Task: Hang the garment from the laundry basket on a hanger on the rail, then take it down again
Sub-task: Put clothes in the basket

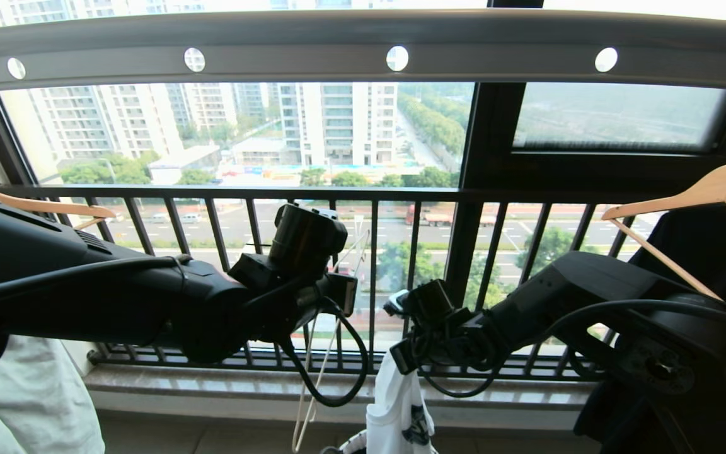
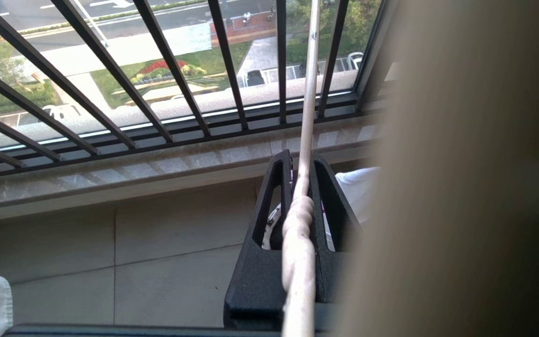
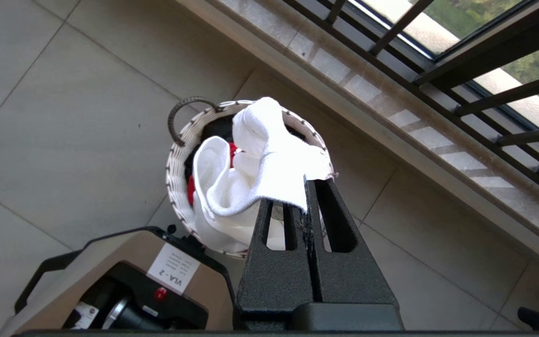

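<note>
Clamping the hanger [image 2: 303,140] left and T-shirt [image 3: 260,164] right, we risk cloth slipping back toward the basket [image 3: 178,154].

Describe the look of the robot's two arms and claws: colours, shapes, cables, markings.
Both arms, the left arm and the right arm, are matt black with bulky, rounded casings, and the left shows vent slots. Loose black cables loop beneath each wrist. Each claw, the left claw and the right claw, has two flat, textured black fingers that taper to the tip and have long slots. No markings show on them.
</note>
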Tool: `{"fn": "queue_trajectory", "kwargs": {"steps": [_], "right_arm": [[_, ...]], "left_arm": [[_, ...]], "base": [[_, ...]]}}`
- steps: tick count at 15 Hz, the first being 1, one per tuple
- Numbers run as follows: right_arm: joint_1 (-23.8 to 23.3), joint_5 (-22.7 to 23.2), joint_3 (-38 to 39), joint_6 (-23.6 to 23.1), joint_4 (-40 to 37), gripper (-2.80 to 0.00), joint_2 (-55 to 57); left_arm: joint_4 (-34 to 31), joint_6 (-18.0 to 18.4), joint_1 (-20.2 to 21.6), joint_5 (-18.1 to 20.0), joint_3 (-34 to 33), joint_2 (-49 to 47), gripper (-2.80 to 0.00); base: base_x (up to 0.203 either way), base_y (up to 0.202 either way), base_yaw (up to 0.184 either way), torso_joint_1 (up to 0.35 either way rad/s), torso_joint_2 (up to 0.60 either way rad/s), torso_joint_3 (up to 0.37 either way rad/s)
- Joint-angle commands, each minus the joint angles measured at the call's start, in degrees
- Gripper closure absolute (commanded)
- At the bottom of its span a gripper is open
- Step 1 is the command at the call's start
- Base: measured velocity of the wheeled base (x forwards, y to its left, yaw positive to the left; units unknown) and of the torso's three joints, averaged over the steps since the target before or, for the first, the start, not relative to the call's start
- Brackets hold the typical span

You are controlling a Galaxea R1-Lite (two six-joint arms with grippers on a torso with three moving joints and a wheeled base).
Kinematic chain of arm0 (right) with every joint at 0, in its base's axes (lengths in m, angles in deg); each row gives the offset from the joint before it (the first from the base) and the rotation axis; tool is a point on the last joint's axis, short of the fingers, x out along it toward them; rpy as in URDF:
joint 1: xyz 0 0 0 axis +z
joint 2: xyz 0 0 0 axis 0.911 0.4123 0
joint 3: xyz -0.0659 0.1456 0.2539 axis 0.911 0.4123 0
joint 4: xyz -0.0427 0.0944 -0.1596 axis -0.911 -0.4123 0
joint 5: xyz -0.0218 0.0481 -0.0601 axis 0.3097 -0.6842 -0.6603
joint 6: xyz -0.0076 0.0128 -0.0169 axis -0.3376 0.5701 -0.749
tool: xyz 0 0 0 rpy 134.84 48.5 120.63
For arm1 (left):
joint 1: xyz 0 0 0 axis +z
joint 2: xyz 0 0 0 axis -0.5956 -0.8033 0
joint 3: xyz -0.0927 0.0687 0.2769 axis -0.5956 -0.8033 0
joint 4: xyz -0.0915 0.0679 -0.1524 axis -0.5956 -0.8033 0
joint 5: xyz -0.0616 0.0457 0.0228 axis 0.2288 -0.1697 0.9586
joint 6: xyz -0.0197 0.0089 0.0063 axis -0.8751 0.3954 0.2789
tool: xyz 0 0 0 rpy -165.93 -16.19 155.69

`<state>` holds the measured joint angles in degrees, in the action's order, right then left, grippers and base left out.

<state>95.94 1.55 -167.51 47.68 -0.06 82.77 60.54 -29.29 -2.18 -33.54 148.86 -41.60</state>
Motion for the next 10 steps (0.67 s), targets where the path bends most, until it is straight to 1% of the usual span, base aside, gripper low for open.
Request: {"fn": "queue_trajectory", "kwargs": {"steps": [1, 3, 4, 8, 10], "right_arm": [[-0.16, 3.18, -4.13, -0.29, -3.57, 0.0, 1.5], [-0.31, 3.71, -7.44, -1.68, -8.24, 0.0, 2.11], [-0.29, 3.75, -8.35, -2.27, -9.4, 0.0, 2.09], [-0.32, 3.75, -9.61, -4.76, -10.21, 0.0, 2.76], [-0.41, 3.75, -11.01, -5.09, -10.55, 0.0, 3.28]], "left_arm": [[0.18, -0.1, 0.32, -0.24, 0.08, 0.19, 0.0], [0.19, -0.01, 0.4, -0.26, 0.08, 0.77, 0.0], [0.19, -0.01, 0.5, -0.26, 0.11, 0.91, 0.0], [0.19, -0.01, 0.76, -0.26, 0.35, 1.58, 0.0], [0.19, -0.01, 0.85, -0.26, 0.35, 1.93, 0.0]], "base": [[0.0, 0.0, 0.0, 0.0, 0.0, 0.0], [0.0, 0.0, 0.0, 0.0, 0.0, 0.0], [0.0, 0.0, 0.0, 0.0, 0.0, 0.0], [0.0, 0.0, 0.0, 0.0, 0.0, 0.0], [0.0, 0.0, 0.0, 0.0, 0.0, 0.0]]}}
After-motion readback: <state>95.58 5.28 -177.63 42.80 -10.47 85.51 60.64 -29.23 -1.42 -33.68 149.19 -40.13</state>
